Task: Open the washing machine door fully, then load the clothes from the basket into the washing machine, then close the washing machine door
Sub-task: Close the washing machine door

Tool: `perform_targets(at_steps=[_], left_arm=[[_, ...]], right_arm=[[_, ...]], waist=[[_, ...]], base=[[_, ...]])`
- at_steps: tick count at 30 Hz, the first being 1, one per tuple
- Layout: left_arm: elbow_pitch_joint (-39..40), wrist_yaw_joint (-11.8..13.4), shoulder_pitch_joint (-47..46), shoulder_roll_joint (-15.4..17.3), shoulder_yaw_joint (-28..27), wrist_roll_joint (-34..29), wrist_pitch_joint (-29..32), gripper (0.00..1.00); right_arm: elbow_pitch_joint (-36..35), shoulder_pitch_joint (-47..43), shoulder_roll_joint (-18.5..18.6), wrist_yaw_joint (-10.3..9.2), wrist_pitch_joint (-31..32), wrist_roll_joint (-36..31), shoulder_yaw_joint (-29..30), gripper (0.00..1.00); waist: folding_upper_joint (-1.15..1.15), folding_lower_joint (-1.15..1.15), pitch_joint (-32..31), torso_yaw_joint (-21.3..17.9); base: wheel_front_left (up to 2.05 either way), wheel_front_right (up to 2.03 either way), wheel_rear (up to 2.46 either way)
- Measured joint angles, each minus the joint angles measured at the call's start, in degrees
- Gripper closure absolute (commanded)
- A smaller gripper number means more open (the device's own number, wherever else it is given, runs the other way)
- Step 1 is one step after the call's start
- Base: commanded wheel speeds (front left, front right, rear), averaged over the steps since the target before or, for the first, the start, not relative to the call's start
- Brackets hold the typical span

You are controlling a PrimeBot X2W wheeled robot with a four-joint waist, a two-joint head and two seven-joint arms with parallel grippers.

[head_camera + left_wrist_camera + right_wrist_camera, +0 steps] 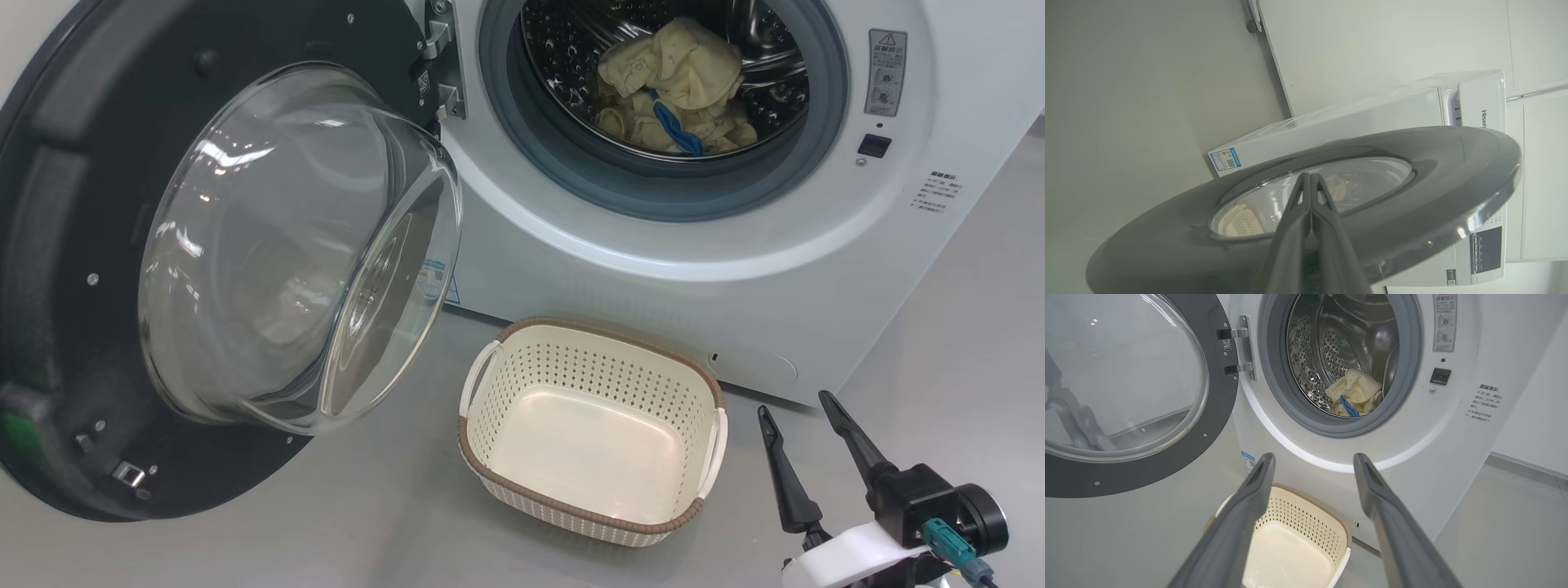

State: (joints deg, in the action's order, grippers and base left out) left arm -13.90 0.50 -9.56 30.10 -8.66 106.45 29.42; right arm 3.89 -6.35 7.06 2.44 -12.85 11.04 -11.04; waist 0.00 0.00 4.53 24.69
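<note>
In front of the washing machine (735,294), nearest the camera, the right gripper (793,404) hangs with its fingers spread wide and nothing between them. It is just beside the basket (588,367), which stands empty on the floor at the machine's foot. Left of the machine's opening the washing machine door (73,245) stands swung wide on its hinge. Deep inside the drum lie the clothes (669,73), so closing looks to be what remains. The door is probably rigid and fairly heavy, its glossy ring slippery and its glass bowl best not knocked. A push on the outer ring far from the hinge should swing it most easily. The head view faces the door's inner frame; the left wrist view adds its outer face, where the left gripper (1310,176), fingers pressed together, points at the window, contact unclear.
</note>
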Motion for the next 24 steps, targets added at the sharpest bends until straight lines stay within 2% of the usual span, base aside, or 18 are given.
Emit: perform_targets(at_steps=[19,24], left_arm=[[3.4,-3.9,0.2,-0.2,5.3,0.0,6.5,1.0],[4.3,-3.9,0.2,-0.2,6.2,-0.1,7.7,1.0]], right_arm=[[0.3,0.0,-0.1,-0.01,-0.1,0.1,-0.2,0.0],[0.5,0.0,-0.3,-0.01,-0.1,0.1,-0.3,0.0]], waist=[[0.0,0.0,-1.0,0.5],[0.0,0.0,-1.5,0.4]], base=[[0.0,0.0,0.0],[0.0,0.0,0.0]])
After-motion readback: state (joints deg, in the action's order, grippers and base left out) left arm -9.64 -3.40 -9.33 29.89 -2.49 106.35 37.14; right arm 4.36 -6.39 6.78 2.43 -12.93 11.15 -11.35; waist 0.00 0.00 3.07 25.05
